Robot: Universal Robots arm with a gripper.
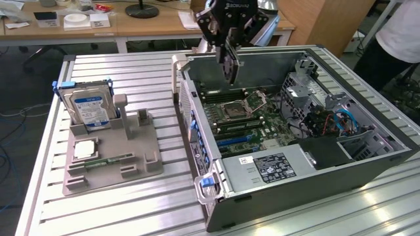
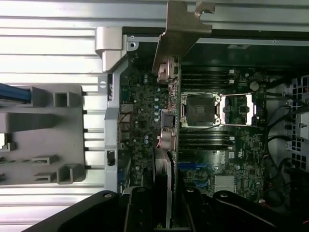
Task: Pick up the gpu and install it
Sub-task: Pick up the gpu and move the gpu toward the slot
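Slatted table below; tool points down, seemingly gripping gpu edge-on

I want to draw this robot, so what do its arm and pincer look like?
The pincer is black and chunky, with slanted sides and pale letters printed across its top. Its fingers are black too, with angular edges and visible bolts. The bit of arm just behind it looks silver-grey.
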